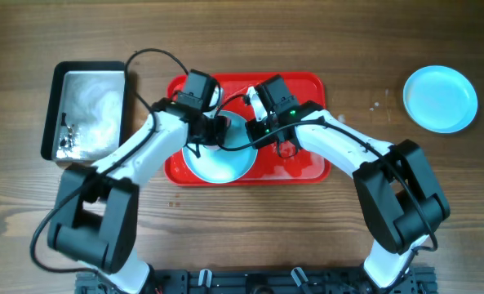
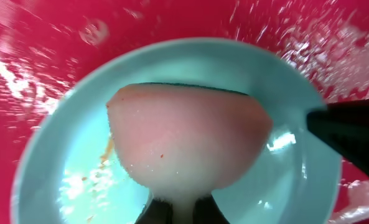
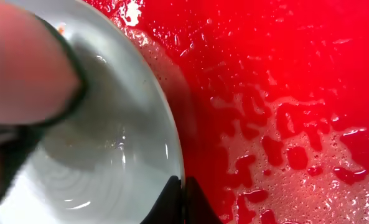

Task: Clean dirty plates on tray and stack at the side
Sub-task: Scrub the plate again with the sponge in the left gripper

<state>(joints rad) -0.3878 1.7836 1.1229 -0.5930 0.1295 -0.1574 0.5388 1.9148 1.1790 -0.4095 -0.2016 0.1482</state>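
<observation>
Peach foam backed by a dark green scouring layer took up the middle of the left wrist view. This was the sponge [image 2: 187,137], pinched tight at its lower edge by the left fingers [image 1: 215,131] and pressed onto a pale turquoise plate [image 2: 66,155]. Orange-brown specks [image 2: 106,149] streaked the plate beside the sponge. The right fingers [image 3: 179,202] were closed together on that plate's rim at its right side. The plate lay on the wet red tray [image 2: 47,43]. From overhead, both arms covered the upper part of the plate and the tray's middle. A 2nd plate [image 1: 440,98] sat well apart on the wooden worktop [image 1: 348,237], right of the tray. A metal tin [image 1: 58,106] stood to the left, its whitish contents hard to make out. In the right wrist view the sponge was only a blur.
</observation>
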